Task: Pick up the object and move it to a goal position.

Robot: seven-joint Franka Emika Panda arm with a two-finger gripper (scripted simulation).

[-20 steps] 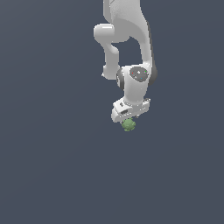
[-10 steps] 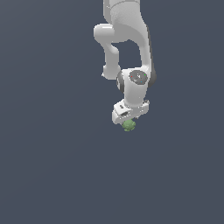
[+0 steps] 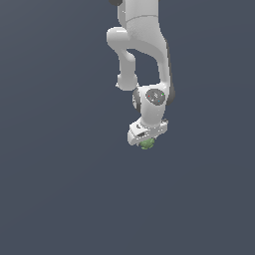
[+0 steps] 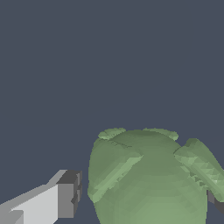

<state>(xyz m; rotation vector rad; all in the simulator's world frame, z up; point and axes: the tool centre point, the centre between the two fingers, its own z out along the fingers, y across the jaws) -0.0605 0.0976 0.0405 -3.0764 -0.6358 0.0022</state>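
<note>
The object point(image 3: 146, 145) is a small dull-green lumpy ball, showing just under the white hand in the exterior view. In the wrist view the object point(image 4: 148, 179) fills the space between the fingers. My gripper point(image 3: 145, 141) hangs straight over it, and in the wrist view the gripper point(image 4: 144, 199) straddles the ball. One grey-tipped finger point(image 4: 65, 199) stands a narrow gap away from the ball's side. The other finger point(image 4: 215, 202) is mostly hidden behind the ball. The jaws are spread wide, so the gripper is open around the object.
A plain dark grey-blue floor point(image 3: 60, 199) surrounds the arm. The white arm point(image 3: 144, 45) comes down from the upper middle of the exterior view.
The wrist and hand have come down a little over the ball. The ball has stayed where it was.
</note>
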